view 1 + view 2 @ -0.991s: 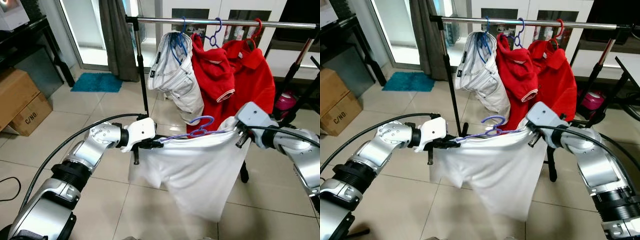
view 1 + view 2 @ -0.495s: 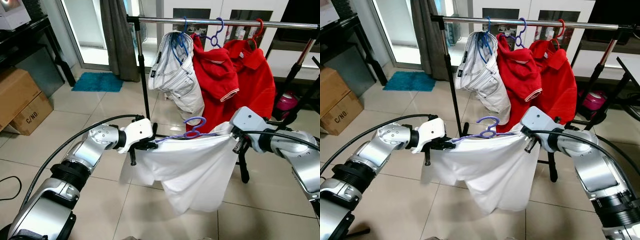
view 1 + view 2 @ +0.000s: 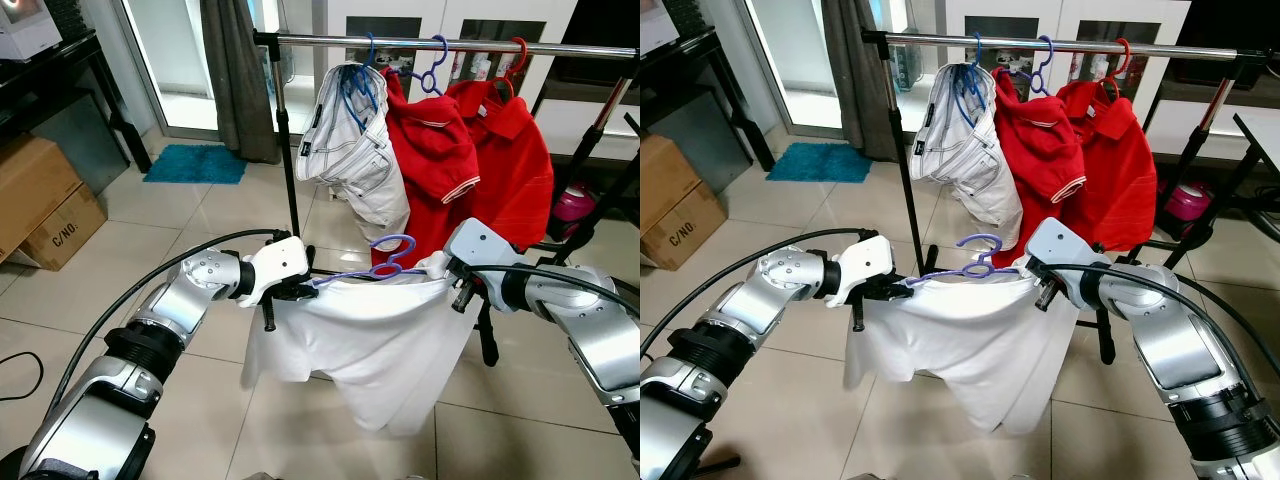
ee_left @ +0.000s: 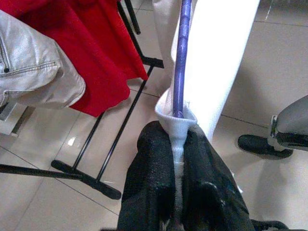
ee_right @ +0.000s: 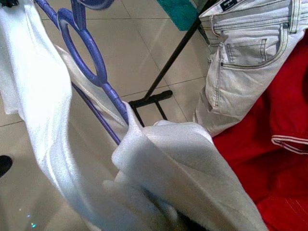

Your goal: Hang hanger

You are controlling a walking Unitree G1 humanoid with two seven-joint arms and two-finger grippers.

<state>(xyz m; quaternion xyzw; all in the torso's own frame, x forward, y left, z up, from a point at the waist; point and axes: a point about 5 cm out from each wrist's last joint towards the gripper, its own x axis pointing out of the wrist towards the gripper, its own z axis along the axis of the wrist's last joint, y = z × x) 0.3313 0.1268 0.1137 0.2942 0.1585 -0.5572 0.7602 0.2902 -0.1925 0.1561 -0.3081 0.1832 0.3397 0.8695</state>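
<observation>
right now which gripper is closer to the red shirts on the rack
Right. The right gripper holds its end of the white shirt just below the red shirts; the left gripper, pinching the other end, sits off to their left, below the white jeans.

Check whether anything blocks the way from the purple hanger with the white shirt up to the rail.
The hanging clothes block the way straight up to the rail. The purple hanger sits below the rail, in front of the white jeans and red polo shirts, which already crowd the rail above it; bare rail remains at its left end.
</observation>
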